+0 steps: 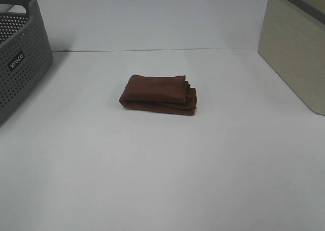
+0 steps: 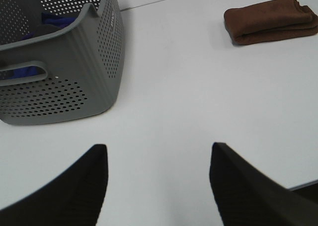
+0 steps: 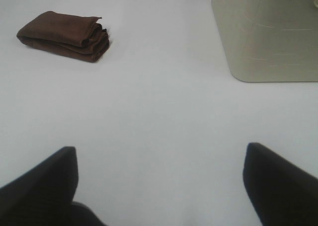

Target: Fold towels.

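The dark brown towel (image 1: 159, 94) lies folded into a small thick bundle in the middle of the white table, its layered edges facing right. It also shows in the left wrist view (image 2: 271, 19) and the right wrist view (image 3: 66, 35). My left gripper (image 2: 156, 151) is open and empty, low over the table's left side, well away from the towel. My right gripper (image 3: 161, 154) is open and empty over the table's right side, also well away from it. Neither arm shows in the exterior high view. No white tag is visible.
A grey perforated basket (image 1: 20, 63) stands at the far left; the left wrist view (image 2: 64, 67) shows blue cloth inside it. A beige bin (image 1: 297, 48) stands at the far right, also seen in the right wrist view (image 3: 266, 35). White table (image 1: 162, 175) all around.
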Controlling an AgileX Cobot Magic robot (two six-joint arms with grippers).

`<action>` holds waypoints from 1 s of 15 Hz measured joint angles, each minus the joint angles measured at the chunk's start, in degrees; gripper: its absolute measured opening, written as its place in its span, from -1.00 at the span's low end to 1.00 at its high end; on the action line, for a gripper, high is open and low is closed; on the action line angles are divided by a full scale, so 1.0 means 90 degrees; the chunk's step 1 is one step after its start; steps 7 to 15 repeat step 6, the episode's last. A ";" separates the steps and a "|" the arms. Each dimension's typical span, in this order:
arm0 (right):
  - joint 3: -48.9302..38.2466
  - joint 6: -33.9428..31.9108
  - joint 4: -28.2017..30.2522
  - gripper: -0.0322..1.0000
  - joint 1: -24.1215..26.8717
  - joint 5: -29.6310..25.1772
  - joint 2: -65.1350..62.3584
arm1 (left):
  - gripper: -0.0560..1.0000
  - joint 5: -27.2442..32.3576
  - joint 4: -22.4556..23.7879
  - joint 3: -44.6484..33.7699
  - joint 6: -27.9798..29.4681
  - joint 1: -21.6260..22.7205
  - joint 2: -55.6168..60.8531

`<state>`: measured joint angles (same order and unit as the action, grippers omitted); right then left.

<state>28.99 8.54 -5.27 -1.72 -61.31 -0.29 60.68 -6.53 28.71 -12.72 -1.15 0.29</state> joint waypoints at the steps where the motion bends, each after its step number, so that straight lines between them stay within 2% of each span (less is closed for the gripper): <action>1: 0.0000 0.0000 0.0000 0.71 0.0000 0.0000 0.0000 | 0.21 0.0000 0.0000 0.0000 0.0000 0.0000 0.0000; 15: 0.0000 0.0000 0.0000 0.71 0.0000 0.0000 0.0000 | 0.21 0.0000 0.0000 0.0000 0.0000 0.0000 0.0000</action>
